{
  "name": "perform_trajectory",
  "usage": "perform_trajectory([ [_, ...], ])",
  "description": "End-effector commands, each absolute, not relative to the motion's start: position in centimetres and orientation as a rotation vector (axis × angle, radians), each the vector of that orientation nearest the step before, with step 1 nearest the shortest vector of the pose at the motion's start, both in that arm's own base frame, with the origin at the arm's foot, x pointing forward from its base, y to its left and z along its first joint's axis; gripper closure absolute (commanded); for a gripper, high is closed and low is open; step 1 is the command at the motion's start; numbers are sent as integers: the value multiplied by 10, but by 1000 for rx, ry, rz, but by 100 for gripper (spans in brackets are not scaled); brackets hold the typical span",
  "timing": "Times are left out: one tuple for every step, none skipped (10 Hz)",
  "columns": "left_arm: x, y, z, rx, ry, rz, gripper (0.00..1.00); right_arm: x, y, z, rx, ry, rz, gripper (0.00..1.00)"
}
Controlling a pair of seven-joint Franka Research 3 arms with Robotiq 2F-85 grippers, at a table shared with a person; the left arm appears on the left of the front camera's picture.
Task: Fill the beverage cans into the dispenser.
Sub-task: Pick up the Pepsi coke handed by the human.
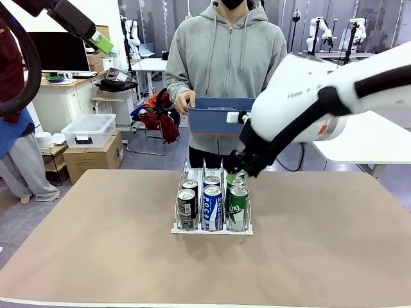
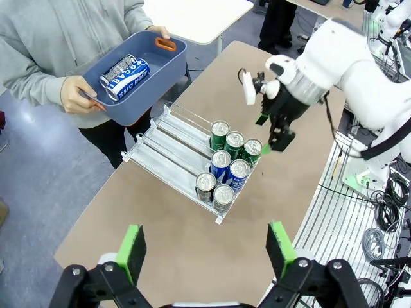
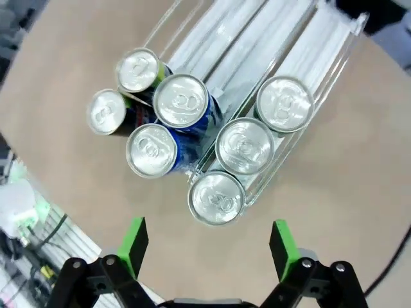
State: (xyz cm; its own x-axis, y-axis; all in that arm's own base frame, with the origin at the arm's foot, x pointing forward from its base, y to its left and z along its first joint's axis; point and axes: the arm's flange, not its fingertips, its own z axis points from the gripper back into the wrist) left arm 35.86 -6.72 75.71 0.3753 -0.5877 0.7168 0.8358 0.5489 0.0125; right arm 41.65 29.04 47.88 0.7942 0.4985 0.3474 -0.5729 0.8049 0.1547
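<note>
The dispenser (image 1: 192, 168) (image 2: 170, 138) (image 3: 244, 38) stands mid-table. Two black-and-silver cans (image 1: 186, 208) fill its left lane, two blue-and-white cans (image 1: 212, 206) the middle lane, and three green cans (image 1: 238, 206) (image 2: 234, 142) the right lane. My right gripper (image 1: 235, 169) (image 2: 272, 138) (image 3: 207, 228) hovers open just above the right lane's green cans (image 3: 244, 146), holding nothing. High at the far left, my left gripper (image 1: 99, 42) (image 2: 205, 247) is open and empty. A person holds a blue bin (image 1: 218, 119) (image 2: 164, 61) with a blue-and-white can and a black-and-silver can lying inside.
The person stands at the table's far edge behind the dispenser. The dispenser's rear lane sections are bare. Bare tabletop (image 1: 96, 244) lies on both sides of the rack. Cables and a metal frame (image 2: 359, 212) run beside the table in the left wrist view.
</note>
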Motion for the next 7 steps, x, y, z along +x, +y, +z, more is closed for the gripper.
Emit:
perform_trajectory([
  [358, -67, 757, -384, -738, -939, 0, 415, 243, 513, 309, -311, 672, 0],
  [358, -67, 757, -384, -738, -939, 0, 418, 223, 537, 323, -322, 707, 0],
  [358, -67, 757, -384, -738, -939, 0, 416, 206, 560, 328, -333, 730, 0],
  [358, -67, 757, -384, -738, -939, 0, 417, 191, 580, 334, -359, 732, 0],
  [358, -67, 757, -384, -738, -939, 0, 416, 179, 598, 326, -417, 732, 0],
  [358, -67, 757, -384, -738, -939, 0, 413, 169, 620, 321, -471, 737, 0],
  [358, -67, 757, -384, -738, -939, 0, 414, 160, 640, 335, -510, 758, 0],
])
